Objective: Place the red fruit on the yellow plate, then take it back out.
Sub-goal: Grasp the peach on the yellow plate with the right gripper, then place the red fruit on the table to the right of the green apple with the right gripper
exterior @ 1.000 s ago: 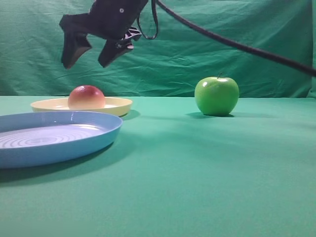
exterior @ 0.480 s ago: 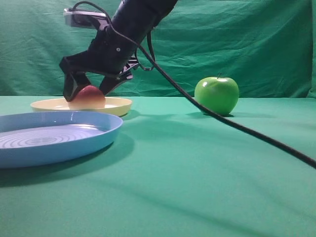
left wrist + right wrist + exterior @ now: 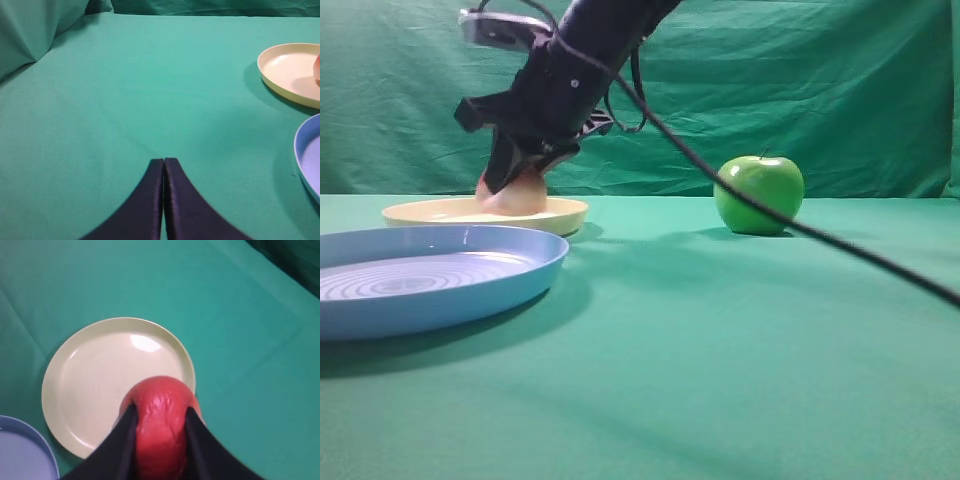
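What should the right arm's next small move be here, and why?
Probably a straight lift. The right gripper has its fingers against both sides of the red fruit, which sits on the yellow plate. With the fruit already on the plate, taking it out remains. The left gripper is shut, away from the plate.

the red fruit (image 3: 160, 427) is deep red on top and pale pinkish near its base, and it sits between the black fingers (image 3: 122, 447) of the right gripper (image 3: 159, 440) above the pale cream-yellow plate (image 3: 90, 375). the blue plate (image 3: 430, 285) is light blue with fine concentric rings inside, and the apple (image 3: 759, 194) is glossy bright green. the cloth (image 3: 720, 350) and backdrop (image 3: 840, 90) are green, the left gripper (image 3: 164, 195) is dark navy-black, and the cable (image 3: 820, 238) is black.
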